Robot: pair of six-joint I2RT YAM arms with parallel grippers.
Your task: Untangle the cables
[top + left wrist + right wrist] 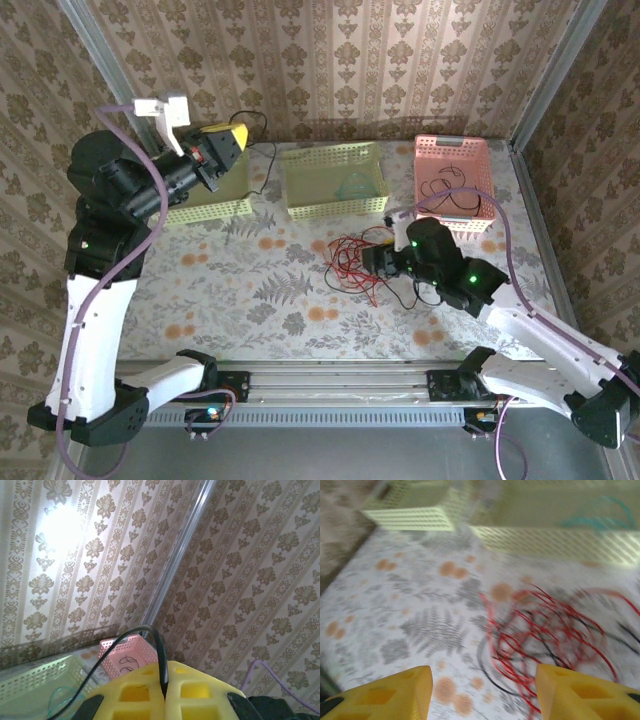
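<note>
Red loops of thin wire, with a few black strands threaded through, form the cable tangle [348, 262] we must work on. It lies on the fern-printed tablecloth [250, 290], just on the near side of the pale green mesh basket [335, 178] in the middle of the back row. Inside that basket rests a coiled teal cable [352, 186], apart from the rest. Right of the basket, a pink mesh basket [455, 180] holds a loose black cable [450, 195].

Nearer than the green basket and slightly to its right, the right gripper [372, 262] sits low with its yellow fingers spread wide and nothing between them. From its wrist camera the tangle lies directly ahead, a little to the right, close but not touching. The clump is roughly round, so we see no clear long axis. We judge this arm by far the nearer for the next pick.

High and to the left of the green basket, the left gripper [238, 135] is clamped on a thin black cable [150, 635] that trails down towards the table.
</note>
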